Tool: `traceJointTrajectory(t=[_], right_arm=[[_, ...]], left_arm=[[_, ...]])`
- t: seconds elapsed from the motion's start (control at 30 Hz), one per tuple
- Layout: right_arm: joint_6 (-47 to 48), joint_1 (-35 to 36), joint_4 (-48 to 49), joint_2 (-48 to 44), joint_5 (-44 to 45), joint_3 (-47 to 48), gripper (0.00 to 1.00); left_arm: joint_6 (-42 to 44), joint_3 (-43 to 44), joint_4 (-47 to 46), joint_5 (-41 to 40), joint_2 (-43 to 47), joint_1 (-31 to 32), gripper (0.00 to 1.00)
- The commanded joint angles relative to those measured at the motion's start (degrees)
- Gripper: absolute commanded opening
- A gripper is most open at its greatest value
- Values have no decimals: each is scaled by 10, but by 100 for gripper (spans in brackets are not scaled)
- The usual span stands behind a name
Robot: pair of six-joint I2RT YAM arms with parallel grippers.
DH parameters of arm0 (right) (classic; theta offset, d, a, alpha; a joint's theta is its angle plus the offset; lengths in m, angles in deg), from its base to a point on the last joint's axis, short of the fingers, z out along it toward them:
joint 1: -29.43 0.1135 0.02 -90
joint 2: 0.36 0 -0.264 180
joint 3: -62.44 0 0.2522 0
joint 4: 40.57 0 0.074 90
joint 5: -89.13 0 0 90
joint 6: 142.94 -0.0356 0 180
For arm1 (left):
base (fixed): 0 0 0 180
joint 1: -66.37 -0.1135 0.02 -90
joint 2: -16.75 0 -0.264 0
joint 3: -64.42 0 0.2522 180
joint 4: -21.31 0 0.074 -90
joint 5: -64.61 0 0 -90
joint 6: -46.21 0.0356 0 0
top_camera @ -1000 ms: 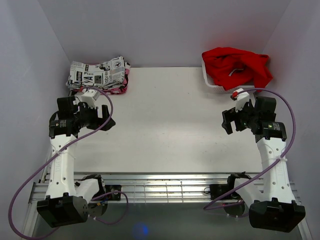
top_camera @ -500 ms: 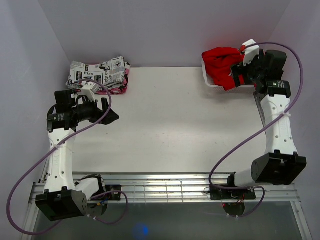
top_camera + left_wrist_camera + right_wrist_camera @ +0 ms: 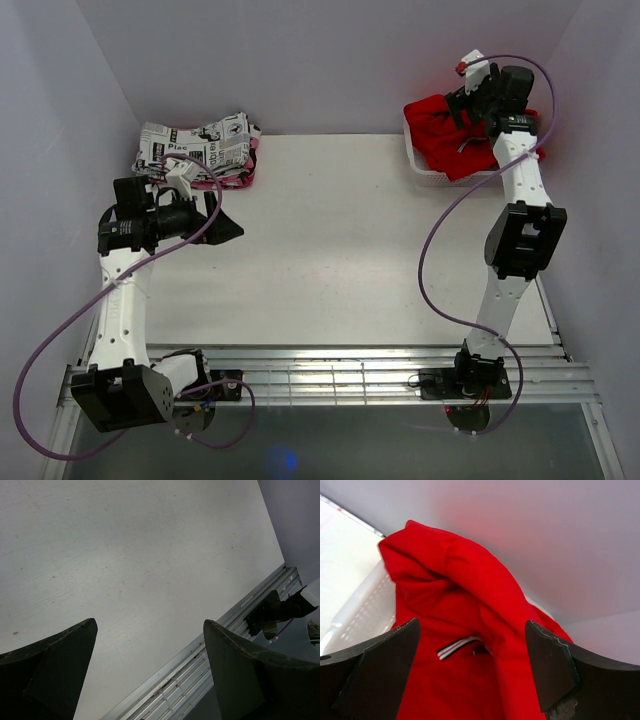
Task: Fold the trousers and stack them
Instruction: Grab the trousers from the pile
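1. Fingers (image 3: 375, 675) of the right gripper (image 3: 471, 624) stood wide apart just above the trousers (image 3: 455, 575), holding nothing and, as far as I could see, touching nothing.
2. Those trousers lay bunched in the white basket (image 3: 357, 615) at the far right corner of the table (image 3: 340, 240), spilling over its rim.
3. I judged the main risk to be a shallow pinch: catching one loose fold (or only the striped tab (image 3: 456, 648)) could let the cloth slip out on the lift.
4. Pulling on a snagged heap could also tip the light basket or drag it along.
5. My left gripper (image 3: 150, 622) hovered over bare table near the printed stack (image 3: 195, 148), jaws fully apart and empty.
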Motion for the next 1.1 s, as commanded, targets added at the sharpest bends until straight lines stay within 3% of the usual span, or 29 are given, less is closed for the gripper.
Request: traceJointTrajectory(t=[0.0, 0.43, 0.73, 0.87, 0.93, 0.97, 1.0, 1.07], right_arm=[[32, 5, 18, 66, -8, 91, 90], [114, 11, -16, 155, 7, 41, 90], [188, 20, 8, 227, 99, 52, 90], [205, 21, 62, 239, 143, 40, 90], [217, 24, 86, 238, 157, 36, 99], [219, 25, 97, 231, 182, 34, 93], [220, 27, 129, 225, 189, 30, 73], [221, 28, 169, 199, 208, 14, 47]], left_arm=[[-4, -9, -10, 20, 6, 1, 98], [4, -35, -8, 9, -13, 1, 98], [-4, -35, -17, 6, -30, 1, 98], [-5, -32, -17, 8, -35, 2, 98], [-5, -29, -17, 6, -36, 1, 98], [-5, -28, -17, 6, -35, 1, 98], [-5, -27, -17, 5, -35, 2, 98], [-7, -23, -17, 3, -34, 1, 98]])
